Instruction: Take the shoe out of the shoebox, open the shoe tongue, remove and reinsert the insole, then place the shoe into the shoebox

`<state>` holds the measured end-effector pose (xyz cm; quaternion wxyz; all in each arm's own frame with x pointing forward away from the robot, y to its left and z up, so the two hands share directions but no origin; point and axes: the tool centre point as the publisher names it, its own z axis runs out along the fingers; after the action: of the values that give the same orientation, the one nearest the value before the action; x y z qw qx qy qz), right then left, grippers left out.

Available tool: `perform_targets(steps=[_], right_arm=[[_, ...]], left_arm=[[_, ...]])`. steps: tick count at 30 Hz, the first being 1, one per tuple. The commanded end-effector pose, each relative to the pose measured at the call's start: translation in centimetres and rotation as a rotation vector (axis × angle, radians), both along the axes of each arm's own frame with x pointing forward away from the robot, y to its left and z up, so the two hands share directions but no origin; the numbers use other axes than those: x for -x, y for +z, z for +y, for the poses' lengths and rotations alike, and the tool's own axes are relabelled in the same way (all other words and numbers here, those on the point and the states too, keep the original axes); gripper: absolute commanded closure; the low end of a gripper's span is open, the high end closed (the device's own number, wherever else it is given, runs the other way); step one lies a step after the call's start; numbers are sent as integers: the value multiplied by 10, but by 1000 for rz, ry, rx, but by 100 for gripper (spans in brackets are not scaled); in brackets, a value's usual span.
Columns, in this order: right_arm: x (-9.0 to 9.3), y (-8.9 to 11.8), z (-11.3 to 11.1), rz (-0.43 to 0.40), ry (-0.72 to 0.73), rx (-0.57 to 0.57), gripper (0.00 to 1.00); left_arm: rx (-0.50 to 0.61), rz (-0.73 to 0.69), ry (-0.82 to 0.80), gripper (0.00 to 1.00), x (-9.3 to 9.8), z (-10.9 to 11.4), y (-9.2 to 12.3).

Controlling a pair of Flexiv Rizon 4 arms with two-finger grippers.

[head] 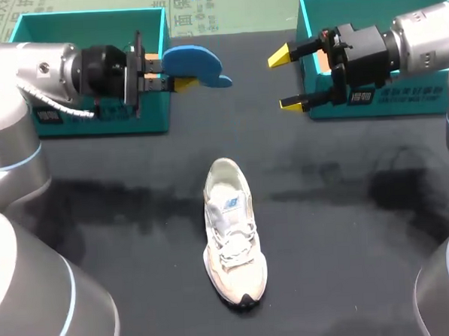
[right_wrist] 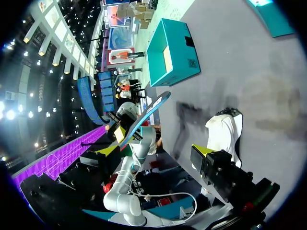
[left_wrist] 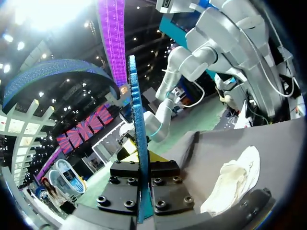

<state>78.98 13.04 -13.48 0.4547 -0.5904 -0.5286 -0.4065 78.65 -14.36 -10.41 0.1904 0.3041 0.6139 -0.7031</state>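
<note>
The left gripper [head: 171, 73] is up in the air by the left box [head: 88, 15]. Its two fingers are pressed on the blue insole [head: 198, 64], one on each flat side. It pinches the insole near one end, so most of it sticks out past the fingers. I think that leaves a long free end to slide into the shoe. The shoe [head: 234, 231] is not in a box. It lies alone near the middle of the dark table [head: 349, 244], with its toe toward the robot. Its opening faces up, so the insole can go in from above. The right gripper [head: 284, 79] hangs in front of the right box [head: 402, 106]. Its fingers are spread wide with nothing between them. It looks ready to help, maybe by holding the shoe. The insole is out of the shoe, so putting it back in looks like the next job.
</note>
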Motion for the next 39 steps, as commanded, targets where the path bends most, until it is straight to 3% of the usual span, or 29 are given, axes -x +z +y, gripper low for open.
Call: perform_targets(steps=[1, 11, 19, 22, 25, 26, 35, 39], right_arm=[[0, -1, 2, 0, -1, 2, 0], [0, -1, 2, 0, -1, 2, 0], [0, -1, 2, 0, -1, 2, 0], [0, -1, 2, 0, -1, 2, 0], [0, -1, 2, 0, -1, 2, 0], [0, -1, 2, 0, -1, 2, 0], [0, -1, 2, 0, -1, 2, 0], [0, -1, 2, 0, -1, 2, 0]], left_arm=[[43, -277, -16, 100, -10, 6, -1], [43, -277, -16, 100, -10, 6, -1], [12, -596, -1, 100, -6, -3, -14], [45, -702, 32, 100, -7, -2, -14], [-10, -835, 103, 100, -10, 1, -16], [-32, -818, 110, 100, -16, 4, -14], [-32, -818, 110, 100, -16, 4, -14], [-14, -850, 101, 100, -14, -7, -23]])
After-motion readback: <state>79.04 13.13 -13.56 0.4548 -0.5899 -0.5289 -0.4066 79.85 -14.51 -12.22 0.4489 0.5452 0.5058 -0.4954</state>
